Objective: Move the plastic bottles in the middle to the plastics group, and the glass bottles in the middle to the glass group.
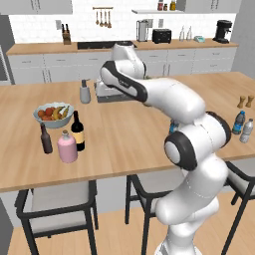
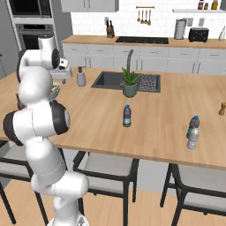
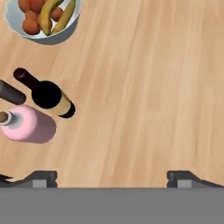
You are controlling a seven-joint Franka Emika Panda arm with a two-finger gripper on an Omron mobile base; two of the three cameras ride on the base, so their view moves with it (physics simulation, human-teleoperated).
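Left base view: squat pale-pink glass bottle with brown cork stopper [image 1: 67, 147] stands left of centre on the wooden island counter [image 1: 124, 134], just beside the tall black wine bottle with yellow label [image 1: 77, 131] and the slim dark-brown bottle [image 1: 46, 139]. Fruit bowl [image 1: 53, 114] behind them. At right edge, two small water bottles [image 1: 242, 126] close together.

Right base view: blue-tinted plastic bottle with blue cap [image 2: 127, 116] alone mid-frame, in front of the potted plant [image 2: 129, 83]. Two small water bottles at right, near the counter edge.

Hand view: gripper [image 3: 112, 177] at bottom, fingers spread wide, nothing between them. Pink bottle at left, close to the wine bottle.
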